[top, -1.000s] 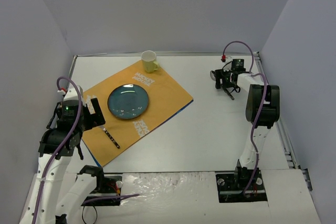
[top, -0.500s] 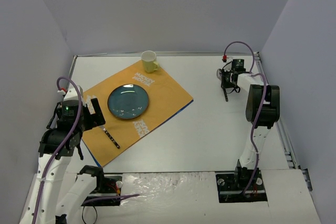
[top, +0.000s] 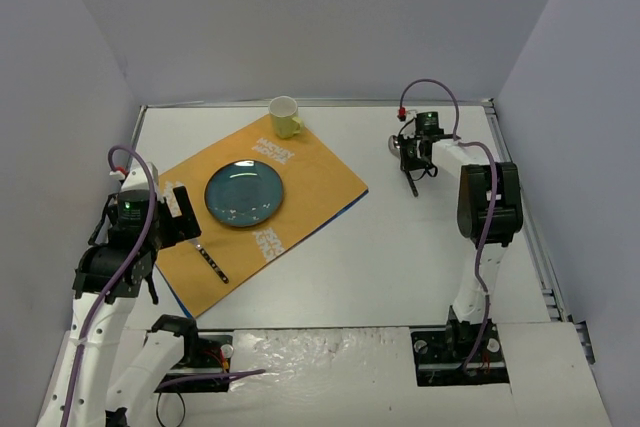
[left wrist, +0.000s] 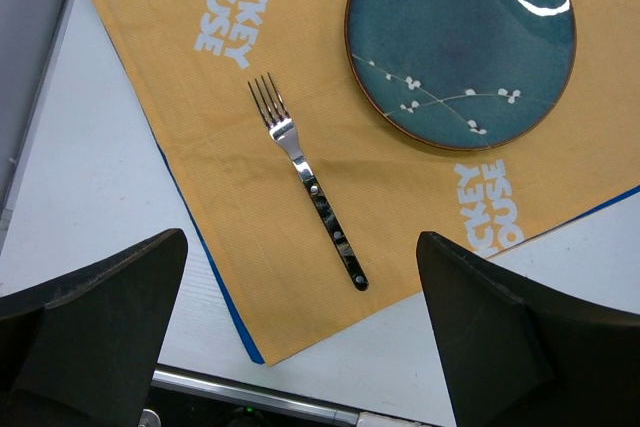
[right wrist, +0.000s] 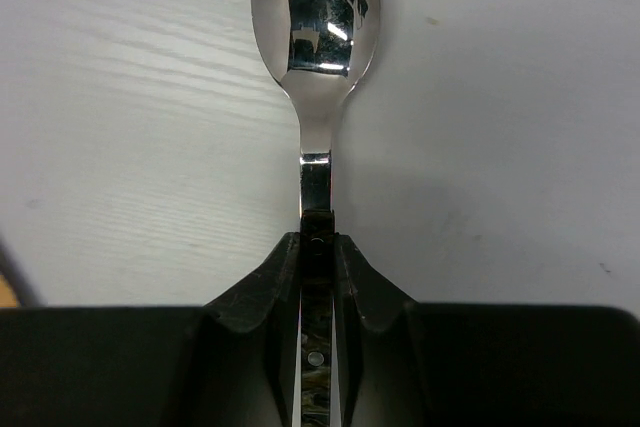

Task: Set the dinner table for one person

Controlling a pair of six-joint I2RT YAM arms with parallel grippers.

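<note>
Right wrist view showed the right gripper [right wrist: 318, 247] clamped on the handle of the spoon [right wrist: 318, 7] over the far right of the dinner table [top: 400, 247], well apart from the placemat [top: 310, 182], likely to carry it beside the plate [left wrist: 460, 42], while the left gripper [left wrist: 302, 239] hung wide open above the fork [left wrist: 310, 192].

White dinner table [top: 400, 257], orange placemat [top: 315, 187] lying askew on it

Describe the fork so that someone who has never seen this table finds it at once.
On the large white tabletop, look to the left half for the orange rectangular placemat with white lettering. A round teal plate sits on it, and the slim metal fork lies on the mat between that plate and the mat's near corner. It is the only thin, pronged piece there.
</note>
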